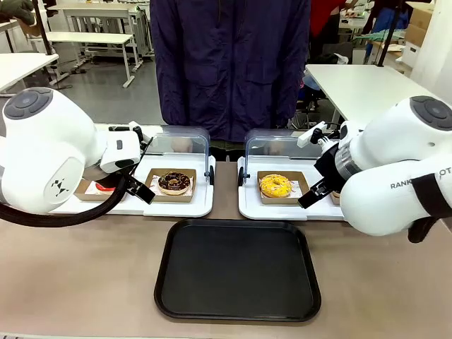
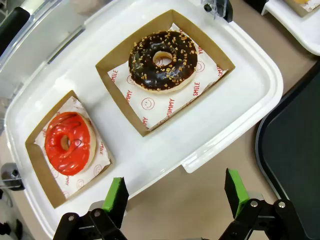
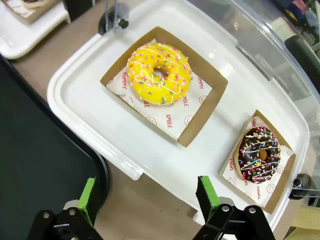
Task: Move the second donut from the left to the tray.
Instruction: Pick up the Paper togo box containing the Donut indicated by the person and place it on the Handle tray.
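Front view: the black tray point(image 1: 238, 270) lies on the near middle of the table. Beyond it sit two white trays with their clear lids raised. The chocolate donut with tan bits point(image 1: 174, 182) sits in its brown cardboard dish point(image 1: 189, 195) on the left white tray point(image 1: 185, 209), well apart from the black tray. The yellow donut point(image 1: 275, 186) is on the right white tray point(image 1: 248, 209). A person in a dark jacket point(image 1: 229, 63) stands at the far side.

Left wrist view: the left gripper point(image 2: 176, 196) hovers over the near rim of the left white tray, jaws wide apart with nothing between them. The chocolate donut with tan bits lies ahead in its dish. The red-glazed donut point(image 2: 68, 142) sits in a separate dish beside it.

Right wrist view: the right gripper point(image 3: 147, 197) hangs above the rim of the right white tray, its jaws spread and empty. The yellow donut lies ahead, and a dark sprinkled donut point(image 3: 259, 154) lies off to one side.
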Controlling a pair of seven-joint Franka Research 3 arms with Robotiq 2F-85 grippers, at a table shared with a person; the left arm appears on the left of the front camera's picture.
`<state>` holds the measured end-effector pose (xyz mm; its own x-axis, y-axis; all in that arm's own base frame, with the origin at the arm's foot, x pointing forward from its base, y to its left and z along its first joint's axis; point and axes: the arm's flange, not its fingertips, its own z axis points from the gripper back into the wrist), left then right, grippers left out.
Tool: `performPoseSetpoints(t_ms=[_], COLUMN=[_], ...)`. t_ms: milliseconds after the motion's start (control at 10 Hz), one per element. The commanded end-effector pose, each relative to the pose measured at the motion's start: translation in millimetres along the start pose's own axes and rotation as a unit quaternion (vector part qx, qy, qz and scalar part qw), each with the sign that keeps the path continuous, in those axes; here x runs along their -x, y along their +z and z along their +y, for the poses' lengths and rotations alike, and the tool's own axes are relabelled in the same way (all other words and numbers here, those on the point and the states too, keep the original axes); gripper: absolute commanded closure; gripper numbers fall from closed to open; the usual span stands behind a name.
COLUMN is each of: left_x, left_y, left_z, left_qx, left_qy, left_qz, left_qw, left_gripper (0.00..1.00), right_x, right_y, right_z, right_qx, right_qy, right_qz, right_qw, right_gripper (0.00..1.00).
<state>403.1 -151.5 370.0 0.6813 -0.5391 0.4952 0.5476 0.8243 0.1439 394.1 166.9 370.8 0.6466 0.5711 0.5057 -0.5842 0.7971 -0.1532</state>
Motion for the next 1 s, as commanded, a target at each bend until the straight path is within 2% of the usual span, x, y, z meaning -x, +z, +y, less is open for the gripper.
performPoseSetpoints(t_ms=[0, 500, 700, 900], left_x=[0.0, 0.0, -26.3, -45.6], left_y=[0.1, 0.0, 34.5, 76.6], left_z=[0.1, 0.0, 30.8, 89.3], left_qx=[0.0, 0.0, 0.05, 0.096], left_qy=[0.0, 0.0, -0.009, -0.009], left_qz=[0.0, 0.0, -0.01, -0.011], left_qw=[1.0, 1.0, 0.999, 0.995], left_gripper=[0.0, 0.0, 0.0, 0.0], right_x=[0.0, 0.0, -46.7, -63.2], right_y=[0.0, 0.0, 42.8, 95.4], right_z=[-0.1, 0.0, -36.2, -100.3], right_qx=[0.0, 0.0, -0.026, -0.091], right_qy=[0.0, 0.0, -0.012, -0.041], right_qz=[0.0, 0.0, -0.024, -0.05], right_qw=[1.0, 1.0, 0.999, 0.994], right_gripper=[0.0, 0.0, 0.0, 0.0])
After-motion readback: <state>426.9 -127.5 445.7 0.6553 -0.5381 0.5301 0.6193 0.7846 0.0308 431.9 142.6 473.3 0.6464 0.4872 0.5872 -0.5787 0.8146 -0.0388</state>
